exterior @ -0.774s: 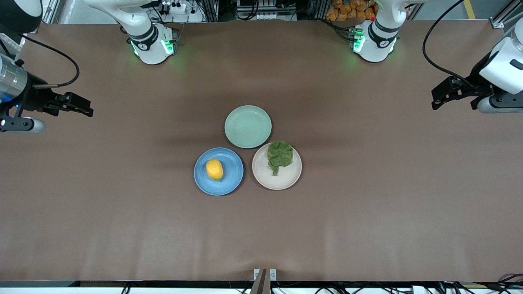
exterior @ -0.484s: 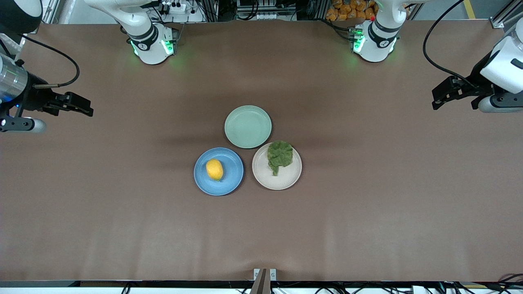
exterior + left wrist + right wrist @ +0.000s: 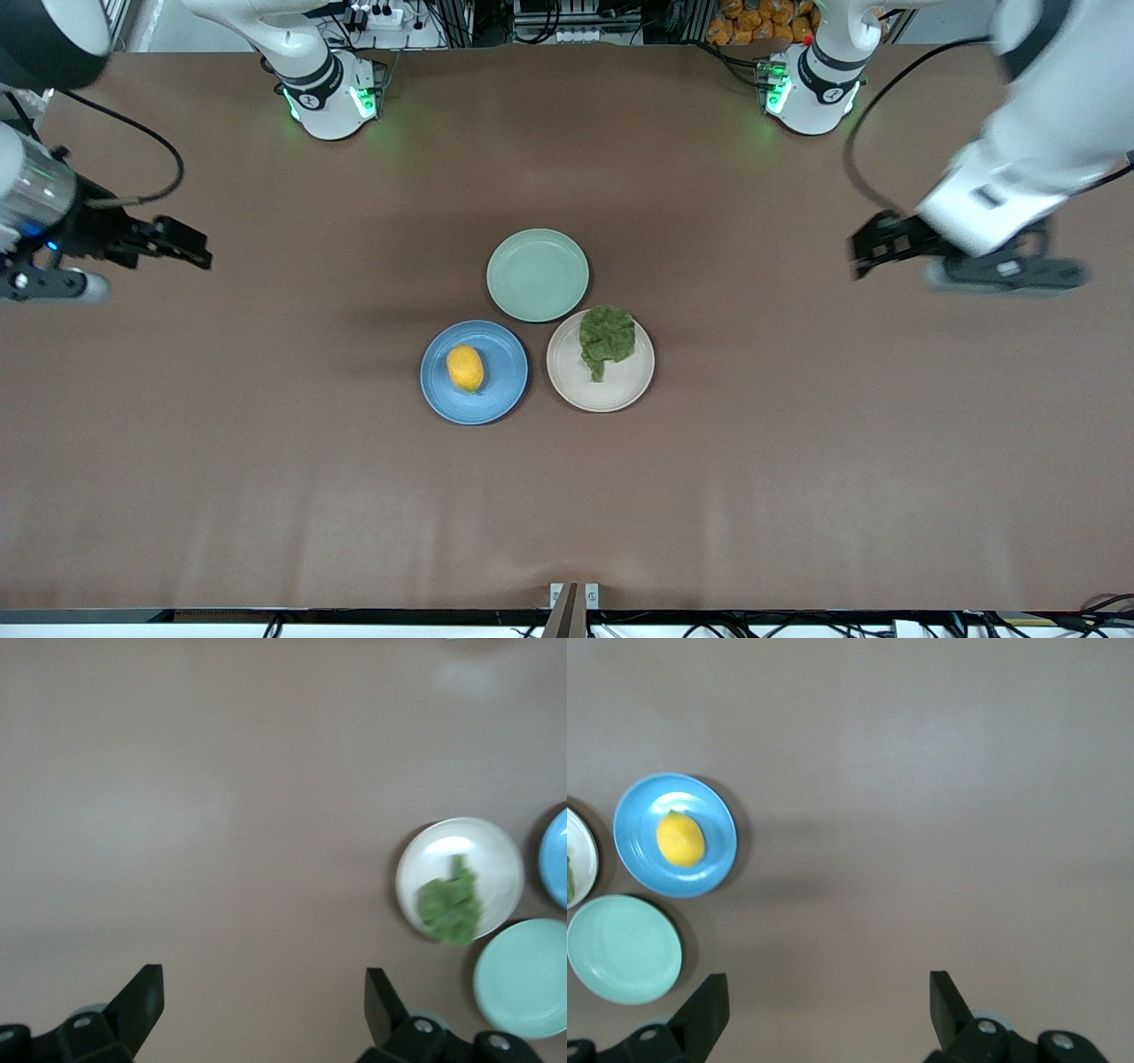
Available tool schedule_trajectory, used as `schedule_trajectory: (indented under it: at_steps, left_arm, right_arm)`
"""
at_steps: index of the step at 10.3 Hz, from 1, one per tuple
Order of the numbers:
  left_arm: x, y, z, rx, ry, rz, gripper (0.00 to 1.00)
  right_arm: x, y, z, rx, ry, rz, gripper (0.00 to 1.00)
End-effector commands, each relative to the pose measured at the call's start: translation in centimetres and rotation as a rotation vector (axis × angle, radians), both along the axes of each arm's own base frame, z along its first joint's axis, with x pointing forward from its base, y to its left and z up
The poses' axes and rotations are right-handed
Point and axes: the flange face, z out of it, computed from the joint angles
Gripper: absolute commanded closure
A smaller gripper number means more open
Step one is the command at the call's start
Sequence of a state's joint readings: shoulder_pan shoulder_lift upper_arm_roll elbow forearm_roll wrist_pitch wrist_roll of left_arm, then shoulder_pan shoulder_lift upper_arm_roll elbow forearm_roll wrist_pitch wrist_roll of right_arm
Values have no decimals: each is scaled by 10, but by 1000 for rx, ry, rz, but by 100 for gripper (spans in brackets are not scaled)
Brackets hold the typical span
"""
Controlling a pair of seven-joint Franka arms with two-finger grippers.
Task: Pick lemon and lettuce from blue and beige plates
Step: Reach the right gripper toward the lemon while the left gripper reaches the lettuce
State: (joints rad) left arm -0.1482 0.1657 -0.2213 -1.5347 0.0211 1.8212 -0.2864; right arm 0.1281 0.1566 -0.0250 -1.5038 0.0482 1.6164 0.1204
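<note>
Nothing has been picked yet. The lemon (image 3: 465, 368) sits on the blue plate (image 3: 505, 390), and the lettuce (image 3: 607, 337) lies on the beige plate (image 3: 620, 394), just beside the blue plate toward the left arm's end. The mint plate (image 3: 538, 275), touching both, is bare. The left gripper (image 3: 261, 1005) hangs wide open over bare table, well apart from the blue plate. The right gripper (image 3: 824, 1005) hangs wide open toward the right arm's end, equally distant. Both approaches and both grasps remain to be done
</note>
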Motion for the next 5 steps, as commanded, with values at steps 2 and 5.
schedule_trajectory:
  at_steps: [2, 5]
  left_arm:
    - [-1, -152, -109, -20, -54, 27, 0]
    - [-13, -233, -220, -90, -97, 8, 0]
  right_arm:
    - [40, 98, -105, 26, 34, -51, 0]
    - [46, 177, -188, 55, 63, -182, 0]
